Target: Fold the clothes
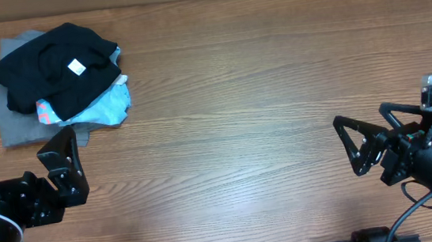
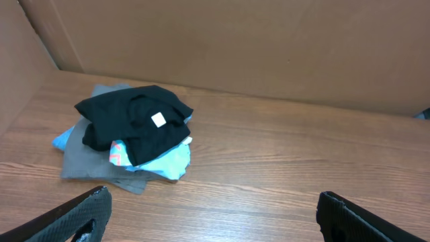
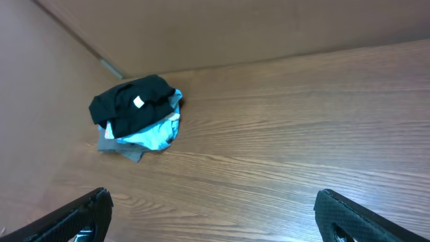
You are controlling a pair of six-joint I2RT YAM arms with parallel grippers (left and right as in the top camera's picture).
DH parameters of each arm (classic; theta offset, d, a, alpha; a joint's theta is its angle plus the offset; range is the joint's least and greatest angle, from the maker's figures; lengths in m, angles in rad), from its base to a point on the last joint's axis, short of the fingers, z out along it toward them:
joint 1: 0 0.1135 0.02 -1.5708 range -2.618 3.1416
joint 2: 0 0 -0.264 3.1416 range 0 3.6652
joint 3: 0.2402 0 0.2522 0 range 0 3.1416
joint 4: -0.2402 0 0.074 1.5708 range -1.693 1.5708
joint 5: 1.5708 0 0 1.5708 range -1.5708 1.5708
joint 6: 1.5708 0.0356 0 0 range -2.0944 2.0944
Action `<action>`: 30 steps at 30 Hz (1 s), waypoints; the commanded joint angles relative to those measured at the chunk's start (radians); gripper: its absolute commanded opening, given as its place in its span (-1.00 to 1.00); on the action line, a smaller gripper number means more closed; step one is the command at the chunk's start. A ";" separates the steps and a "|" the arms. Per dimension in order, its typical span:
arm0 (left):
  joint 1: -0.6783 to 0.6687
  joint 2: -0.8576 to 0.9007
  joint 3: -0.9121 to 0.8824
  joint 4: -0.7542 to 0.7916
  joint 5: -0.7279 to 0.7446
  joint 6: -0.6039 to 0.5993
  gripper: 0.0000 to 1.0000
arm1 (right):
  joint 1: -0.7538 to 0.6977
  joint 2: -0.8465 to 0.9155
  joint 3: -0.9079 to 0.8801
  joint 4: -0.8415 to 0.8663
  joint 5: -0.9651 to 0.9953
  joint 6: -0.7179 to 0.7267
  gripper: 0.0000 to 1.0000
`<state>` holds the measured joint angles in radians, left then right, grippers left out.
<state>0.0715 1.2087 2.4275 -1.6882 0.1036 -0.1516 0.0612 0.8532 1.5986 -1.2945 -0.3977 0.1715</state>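
Note:
A pile of clothes lies at the table's far left. A crumpled black garment (image 1: 55,63) with a white tag is on top, over a light blue garment (image 1: 103,106) and a grey one (image 1: 22,128). The pile also shows in the left wrist view (image 2: 134,121) and the right wrist view (image 3: 134,107). My left gripper (image 1: 65,163) is open and empty, just in front of the pile. My right gripper (image 1: 357,145) is open and empty at the right side, far from the pile.
The wooden table (image 1: 245,94) spreads between the grippers. A brown cardboard wall (image 2: 235,40) stands along the back and left edges.

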 commanded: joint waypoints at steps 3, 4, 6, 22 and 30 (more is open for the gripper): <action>-0.006 0.004 -0.004 -0.001 -0.002 -0.013 1.00 | 0.006 0.001 -0.011 0.037 0.138 -0.019 1.00; -0.006 0.004 -0.004 -0.001 -0.002 -0.013 1.00 | 0.006 -0.004 -0.028 0.069 0.156 -0.043 1.00; -0.006 0.004 -0.004 -0.001 -0.002 -0.013 1.00 | 0.006 -0.028 -0.082 0.167 0.158 -0.111 1.00; -0.006 0.004 -0.004 -0.001 -0.002 -0.013 1.00 | 0.006 -0.507 -1.091 1.051 0.106 -0.169 1.00; -0.006 0.004 -0.004 -0.001 -0.002 -0.013 1.00 | 0.006 -0.779 -1.447 1.263 0.109 -0.169 1.00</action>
<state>0.0715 1.2091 2.4256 -1.6909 0.1032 -0.1547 0.0616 0.1440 0.2333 -0.0605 -0.2848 0.0067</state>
